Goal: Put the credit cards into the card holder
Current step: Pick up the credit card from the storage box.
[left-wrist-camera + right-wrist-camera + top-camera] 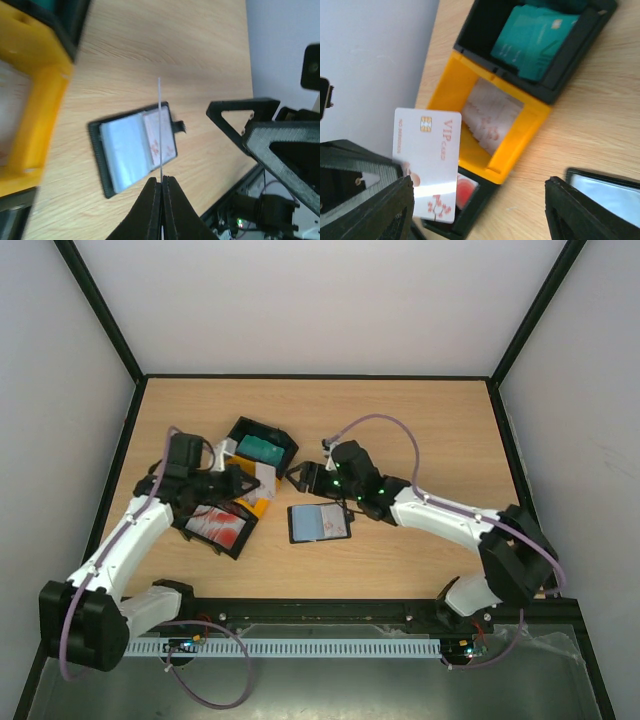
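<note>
Bare wood (400, 430) rings the open card holder (136, 147); left gripper (161, 182) pinches a card (159, 125), right gripper (477, 200) gapes.

A yellow tray (442, 92) is seen set between a far black tray (268, 428) and a near black tray (247, 538) on a wooden table (420, 420).

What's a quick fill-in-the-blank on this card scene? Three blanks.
The left gripper is shut on a white card printed ____.
The card holder lies ____, its pockets showing.
The teal cards sit in a ____ tray.
Missing words: VIP; open; black.
</note>
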